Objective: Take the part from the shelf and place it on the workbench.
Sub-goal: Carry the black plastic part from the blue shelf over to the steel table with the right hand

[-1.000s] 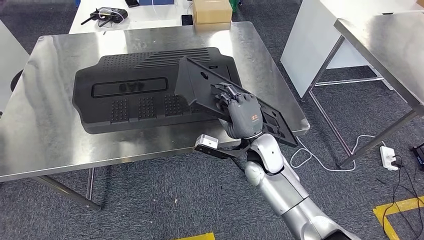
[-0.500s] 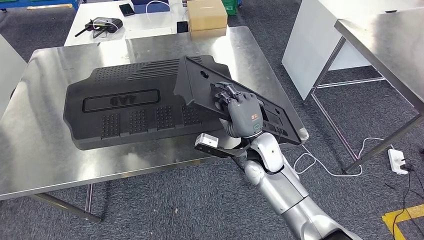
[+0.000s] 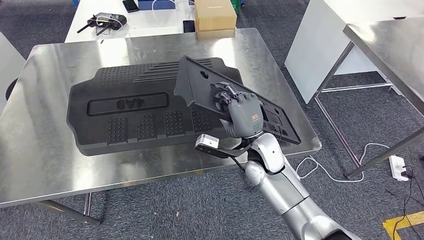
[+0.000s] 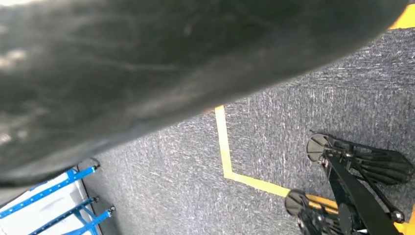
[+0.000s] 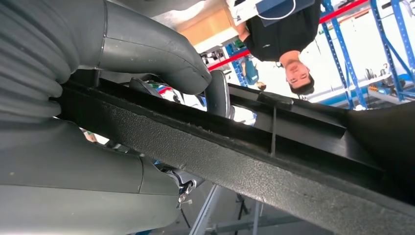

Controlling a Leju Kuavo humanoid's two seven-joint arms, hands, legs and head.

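On the left part of the steel workbench (image 3: 45, 125) lies a big black ribbed panel (image 3: 145, 112), flat on the metal, and it covers most of the middle of the top. Behind the workbench stands a white table (image 3: 145, 25) with a black device (image 3: 107, 21) and a cardboard box (image 3: 215, 16) on it.

More to the right is the part (image 3: 200, 87), a long flat black plate with holes. It is tilted: its far end is above the big panel, and its near end reaches over the right front corner of the workbench. I cannot tell if it touches the panel.

The right hand (image 3: 243, 114) grips this part near its middle, fingers curled over the top face. In the right wrist view the thumb (image 5: 147, 46) and the fingers press the edge of the part (image 5: 274, 171) from both sides.

At the far right stands another steel table (image 3: 390, 45), and a white power strip (image 3: 397, 167) lies on the grey carpet.

For the left hand, I cannot tell its state.
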